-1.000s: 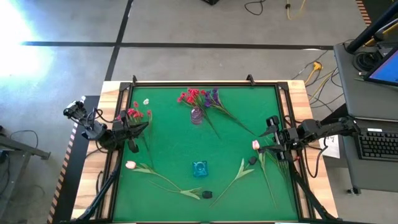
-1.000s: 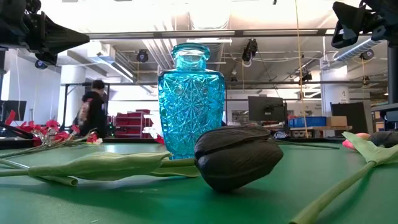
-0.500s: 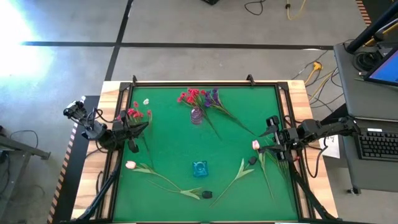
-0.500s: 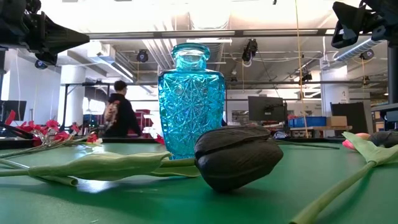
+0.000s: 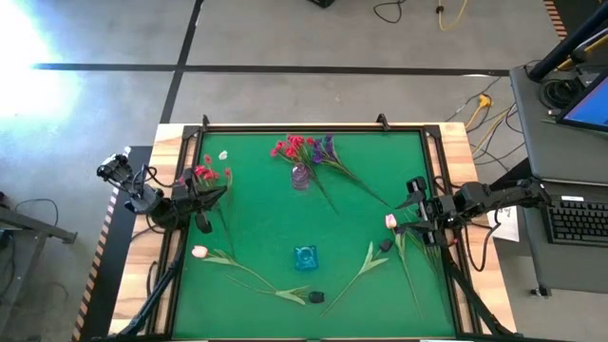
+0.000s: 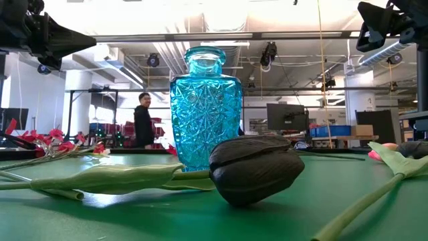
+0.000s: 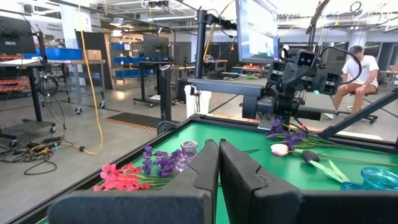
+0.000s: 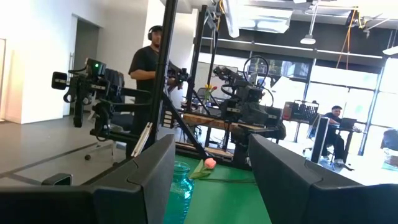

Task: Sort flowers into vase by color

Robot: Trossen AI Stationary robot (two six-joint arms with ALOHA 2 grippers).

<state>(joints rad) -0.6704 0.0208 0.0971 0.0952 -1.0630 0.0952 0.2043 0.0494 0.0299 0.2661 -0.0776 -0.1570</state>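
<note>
A blue glass vase (image 5: 305,256) stands on the green table (image 5: 266,218) as the landmark. A dark tulip (image 5: 316,297) and a pink tulip (image 5: 199,252) lie near it, while red flowers (image 5: 293,147) and purple flowers (image 5: 328,149) lie well beyond it beside a small clear vase (image 5: 301,176). The left gripper (image 5: 211,197), fingers closed and empty, hangs left of the blue vase by more red flowers (image 5: 205,174); the right gripper (image 5: 414,207), fingers spread, hangs to its right over another pink tulip (image 5: 390,221).

Green table (image 5: 256,228) centre lying open between 9 and 3 o'clock, bare felt offering wide passage. Blue vase (image 5: 305,256) standing at 6 o'clock, blocking low sweeps there. Dark tulip (image 5: 316,297) lying just beyond vase toward 6. Red and purple sprays (image 5: 309,150) with small purple vase (image 5: 300,177) crowding 12 o'clock. Pink tulip (image 5: 199,252) stem sprawling across 7 o'clock. Stems (image 5: 410,256) cluttering 4 o'clock.
</note>
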